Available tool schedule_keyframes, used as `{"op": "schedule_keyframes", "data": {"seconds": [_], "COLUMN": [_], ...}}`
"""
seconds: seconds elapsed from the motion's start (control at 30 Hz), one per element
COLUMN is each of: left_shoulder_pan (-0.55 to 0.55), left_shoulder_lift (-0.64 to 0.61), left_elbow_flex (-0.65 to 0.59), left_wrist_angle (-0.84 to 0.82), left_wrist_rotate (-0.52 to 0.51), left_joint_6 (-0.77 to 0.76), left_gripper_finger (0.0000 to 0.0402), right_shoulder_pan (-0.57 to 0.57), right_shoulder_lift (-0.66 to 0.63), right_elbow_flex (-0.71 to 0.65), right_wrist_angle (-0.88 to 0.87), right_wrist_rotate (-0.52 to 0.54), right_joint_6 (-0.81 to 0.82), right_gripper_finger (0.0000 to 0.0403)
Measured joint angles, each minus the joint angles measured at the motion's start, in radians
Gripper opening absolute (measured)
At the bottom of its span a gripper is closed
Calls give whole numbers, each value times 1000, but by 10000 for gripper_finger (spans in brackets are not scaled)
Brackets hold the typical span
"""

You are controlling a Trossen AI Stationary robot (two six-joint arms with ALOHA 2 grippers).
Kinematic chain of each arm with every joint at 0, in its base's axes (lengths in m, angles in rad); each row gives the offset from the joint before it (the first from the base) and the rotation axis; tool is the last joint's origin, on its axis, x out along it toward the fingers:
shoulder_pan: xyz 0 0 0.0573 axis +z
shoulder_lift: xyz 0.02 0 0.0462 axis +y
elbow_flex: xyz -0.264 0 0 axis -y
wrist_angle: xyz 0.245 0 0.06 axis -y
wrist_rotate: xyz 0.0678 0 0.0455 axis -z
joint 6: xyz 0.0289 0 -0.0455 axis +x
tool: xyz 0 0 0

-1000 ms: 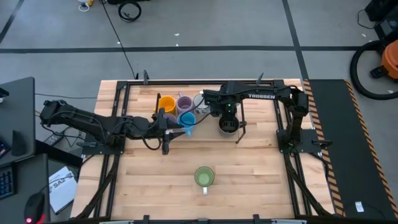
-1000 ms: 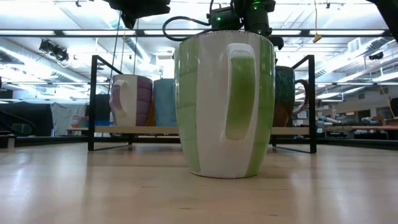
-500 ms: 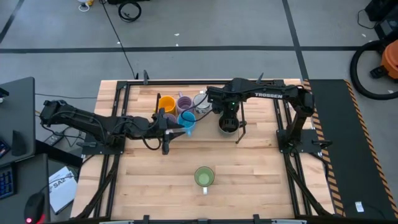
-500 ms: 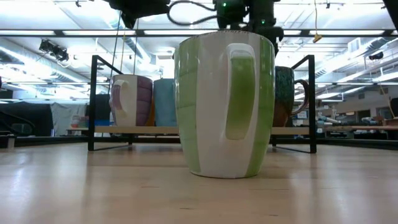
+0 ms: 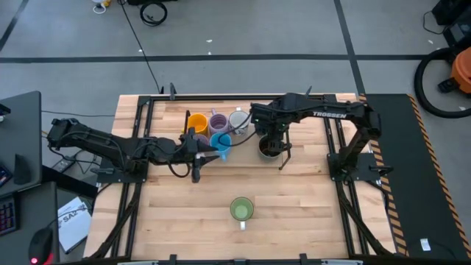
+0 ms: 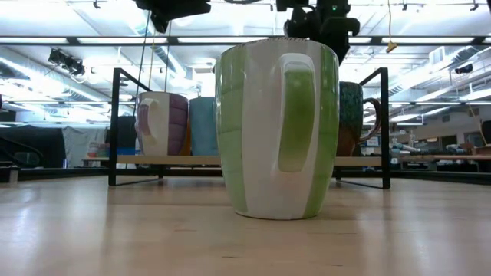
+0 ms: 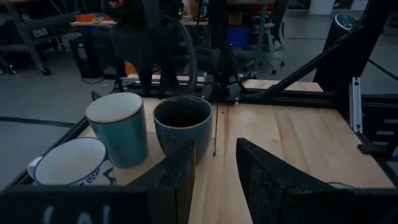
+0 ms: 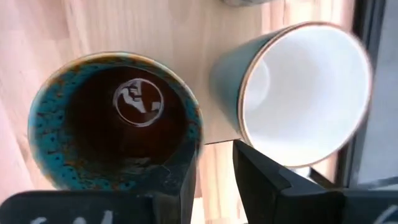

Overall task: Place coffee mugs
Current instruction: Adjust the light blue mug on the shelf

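A dark brown-black mug with a teal rim (image 5: 268, 148) stands upright on a low wooden shelf, beside a cluster of mugs: orange (image 5: 196, 122), lavender (image 5: 218, 121), white (image 5: 238, 119) and blue (image 5: 221, 140). A green mug (image 5: 241, 209) stands alone toward the near edge and fills the low view (image 6: 276, 126). My right gripper (image 5: 269, 135) hangs open above the dark mug (image 8: 118, 118), pointing down, next to a pale mug (image 8: 305, 93). My left gripper (image 5: 210, 153) is open and empty, level, at the near side of the cluster (image 7: 214, 168).
Black frame rails (image 5: 335, 140) run along the table's left, right and far sides. Bare wood lies between the cluster and the green mug. The left wrist view also shows a white patterned mug (image 7: 71, 165) and a teal mug (image 7: 118, 134) close by.
My right gripper has gone up from the dark mug while its arm has folded back toward the table's right edge. The dark mug stays upright on the low shelf.
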Motion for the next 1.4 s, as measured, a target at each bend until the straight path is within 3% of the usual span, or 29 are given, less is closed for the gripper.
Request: {"op": "schedule_keyframes", "data": {"seconds": [0.17, 0.43, 0.53, 0.63, 0.8, 1.03, 1.4], "left_shoulder_pan": [0, 0, 0, 0, 0, 0, 0], "left_shoulder_lift": [0, 0, 0, 0, 0, 0, 0], "left_elbow_flex": [0, 0, 0, 0, 0, 0, 0], "left_wrist_angle": [4, 3, 3, 3, 2, 2, 2], "left_wrist_rotate": [0, 0, 0, 0, 0, 0, 0], "left_joint_6": [6, 8, 8, 8, 8, 8, 8], "left_gripper_finger": [123, 123, 123, 123, 123, 123, 123], "right_shoulder_pan": [11, 14, -7, -39, -99, -140, -187], "right_shoulder_lift": [-5, -5, -5, -5, -5, -5, -3], "right_elbow_flex": [0, 0, 0, 0, 0, -2, -96], "right_wrist_angle": [17, 57, 76, 96, 98, 129, 200], "right_wrist_rotate": [-15, 23, 30, 27, -67, 9, -53], "right_joint_6": [-34, -52, -49, -51, -52, -90, -170], "right_gripper_finger": [123, 207, 220, 219, 212, 204, 203]}}
